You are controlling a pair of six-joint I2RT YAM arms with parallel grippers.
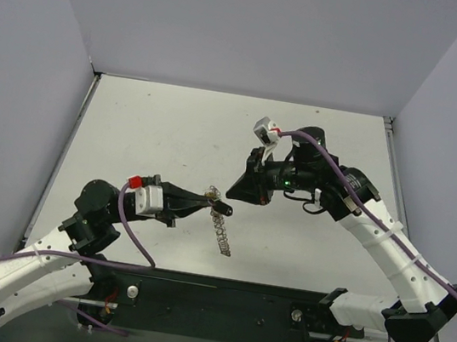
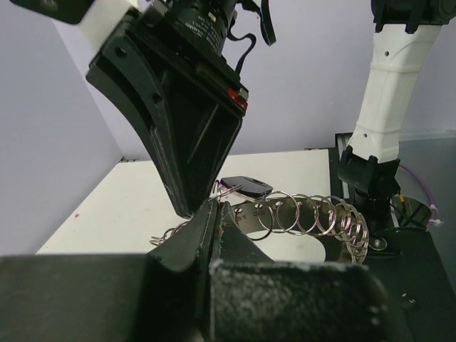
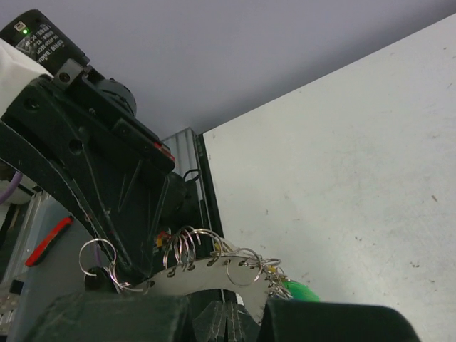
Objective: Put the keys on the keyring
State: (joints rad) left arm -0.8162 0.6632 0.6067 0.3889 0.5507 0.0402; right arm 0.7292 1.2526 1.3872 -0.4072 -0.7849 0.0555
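Note:
The keyring [image 1: 221,230] hangs above the table between both arms, a flat silver plate [image 2: 245,216] strung with several small wire rings. My left gripper [image 1: 207,195] is shut on its near edge, and a thin wire loop comes out at the fingertips [image 2: 211,211]. A black-headed key [image 2: 246,187] sits just behind them. My right gripper [image 1: 234,194] points down-left at the same spot. In its wrist view it [image 3: 228,315] is nearly shut, with its tips at the lower edge of the plate [image 3: 206,274] and the plate's edge between the pads. A green key head [image 3: 301,291] hangs beside them.
The white table [image 1: 174,129] is enclosed by grey walls on three sides. The black base rail [image 1: 219,294] runs along the near edge. Purple cables [image 1: 130,225] loop off both arms. The two grippers nearly touch at the keyring.

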